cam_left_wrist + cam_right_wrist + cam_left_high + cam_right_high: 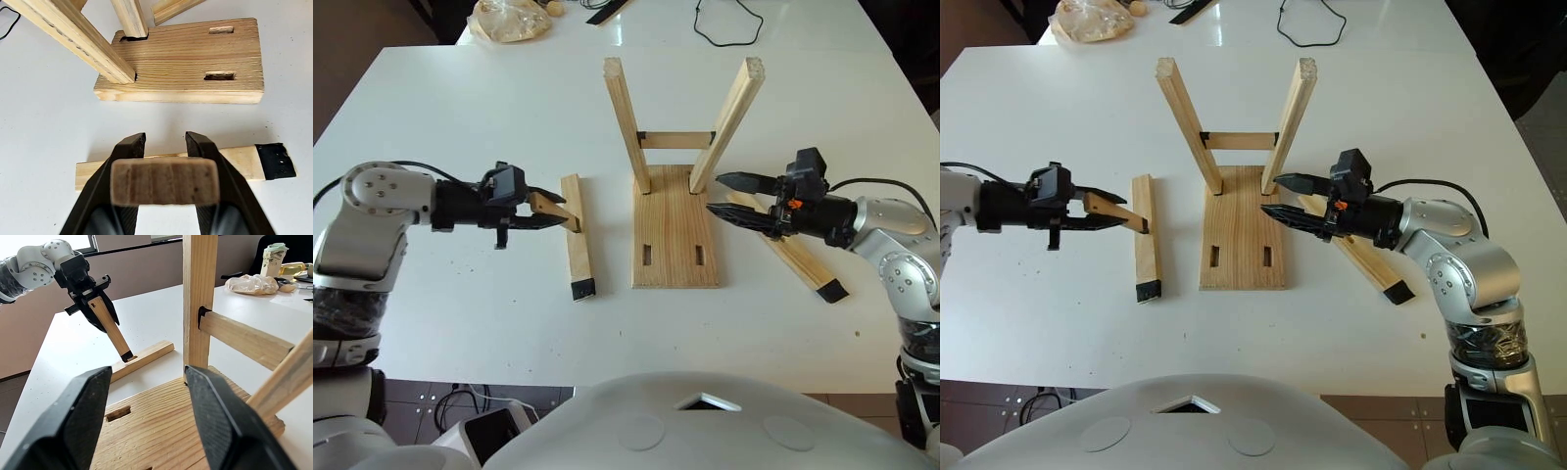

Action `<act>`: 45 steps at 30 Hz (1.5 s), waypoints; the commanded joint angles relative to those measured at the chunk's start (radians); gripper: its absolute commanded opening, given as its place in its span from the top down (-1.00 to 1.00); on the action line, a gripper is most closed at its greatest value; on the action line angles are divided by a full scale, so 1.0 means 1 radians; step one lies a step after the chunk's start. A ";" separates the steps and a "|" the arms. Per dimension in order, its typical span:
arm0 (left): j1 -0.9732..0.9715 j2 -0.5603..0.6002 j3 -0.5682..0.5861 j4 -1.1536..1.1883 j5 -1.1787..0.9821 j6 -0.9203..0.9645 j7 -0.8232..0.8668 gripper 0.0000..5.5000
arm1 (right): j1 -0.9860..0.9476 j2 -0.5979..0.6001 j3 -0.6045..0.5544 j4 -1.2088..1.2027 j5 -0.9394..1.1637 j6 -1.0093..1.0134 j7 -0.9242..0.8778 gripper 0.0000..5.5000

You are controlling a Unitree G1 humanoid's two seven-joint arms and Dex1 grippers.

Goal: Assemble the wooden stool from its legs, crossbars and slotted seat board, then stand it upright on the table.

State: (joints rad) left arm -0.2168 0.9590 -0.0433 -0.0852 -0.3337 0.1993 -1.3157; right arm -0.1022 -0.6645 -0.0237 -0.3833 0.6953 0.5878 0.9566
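Observation:
The slotted seat board (674, 245) lies flat mid-table. Two legs (625, 117) (729, 117) stand in its far slots, joined by a crossbar (675, 140); the two near slots (648, 256) are empty. My left gripper (553, 209) is shut on a short crossbar (110, 325), whose lower end rests against a loose leg (578, 240) lying left of the board. My right gripper (715, 193) is open at the board's right edge, beside the right standing leg. Under it a second loose leg (798, 257) lies on the table.
A crumpled plastic bag (509, 18) and a black cable (726, 27) lie at the table's far edge. Bare white tabletop (450, 108) spreads on both sides of the parts and along the near edge.

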 commanded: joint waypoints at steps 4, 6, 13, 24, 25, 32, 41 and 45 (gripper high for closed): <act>-0.061 -0.020 -0.055 0.123 0.082 -0.065 -0.011 0.53 | -0.013 0.014 0.023 0.012 -0.029 -0.016 -0.008 0.00; -0.061 -0.022 -0.066 0.134 0.090 -0.080 -0.019 0.53 | -0.011 0.015 0.023 0.014 -0.034 -0.018 -0.008 0.00; -0.024 0.010 -0.062 0.076 0.065 -0.070 -0.060 0.53 | -0.011 0.021 0.024 0.020 -0.050 -0.022 -0.011 0.00; 0.005 0.045 -0.108 0.065 0.108 -0.039 -0.088 0.53 | -0.008 0.036 0.037 0.029 -0.084 -0.034 -0.023 0.00; -0.003 0.044 -0.117 0.067 0.104 -0.031 -0.097 0.53 | -0.008 0.037 0.040 0.030 -0.088 -0.036 -0.023 0.00; -0.055 0.046 -0.204 0.113 0.128 -0.025 -0.169 0.53 | 0.000 0.043 0.062 0.031 -0.114 -0.048 -0.030 0.00; -0.135 -0.008 -0.304 0.210 0.149 -0.004 -0.207 0.53 | -0.003 0.050 0.093 0.043 -0.148 -0.061 -0.030 0.00; -0.110 -0.011 -0.316 0.202 0.149 -0.005 -0.202 0.53 | -0.004 0.048 0.097 0.040 -0.150 -0.057 -0.029 0.00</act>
State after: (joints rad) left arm -0.4275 0.9719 -0.2633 0.0920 -0.2617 0.1692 -1.5041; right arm -0.0993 -0.6147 0.0748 -0.3407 0.5489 0.5346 0.9291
